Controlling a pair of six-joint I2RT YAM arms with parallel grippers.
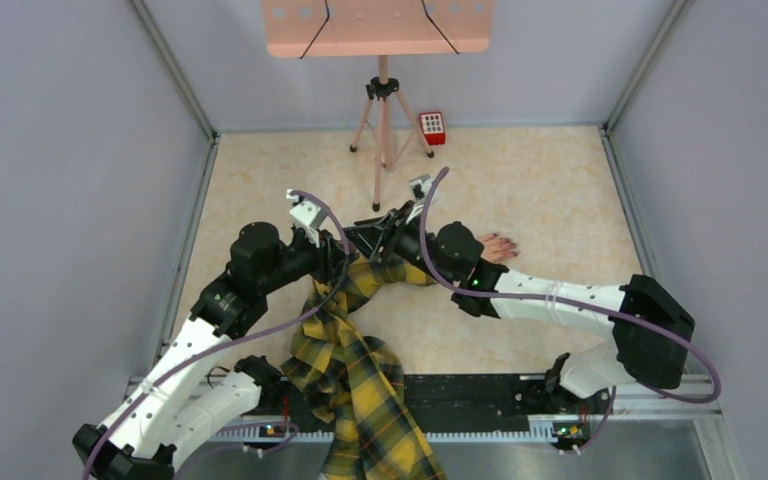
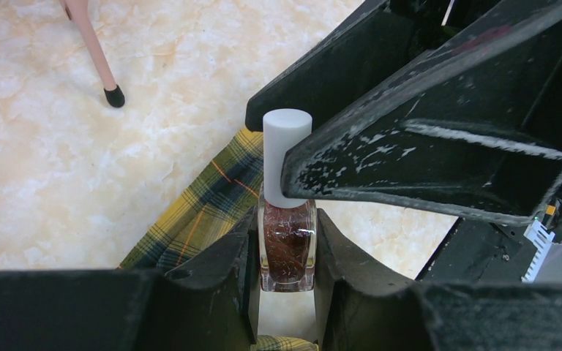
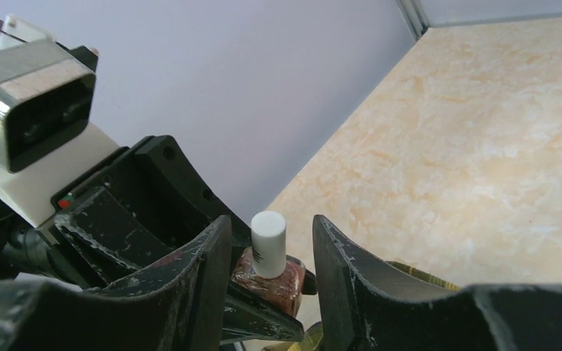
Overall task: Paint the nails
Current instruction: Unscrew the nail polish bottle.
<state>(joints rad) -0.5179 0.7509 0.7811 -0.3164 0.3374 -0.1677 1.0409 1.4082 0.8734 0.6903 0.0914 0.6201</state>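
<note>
Item: nails, tiny, dark red, glossy, on a pale mannequin hand that lay flat on the table, right of centre, just right of the right wrist, its plaid sleeve trailing to the near edge. Handling, as judged: nails hard and slick, fixed to the hand, not for gripping and to be met by a brush tip only. The hand looked light and likely to slide if pushed, and the sleeve was soft. Accessory: polish bottle, small clear glass with dark red fill, held upright above the sleeve, left of the hand. It was judged stiff, smooth and breakable, best held by its flat side walls low down. Left fingers were closed on exactly those walls, one to each side. Cap: white, round, tall, plain plastic. It was judged light and somewhat slippery, best pinched across its round sides near the top. Right fingers stood open, one each side of the cap, with a gap showing on both sides in the right wrist view and no grip made yet.
</note>
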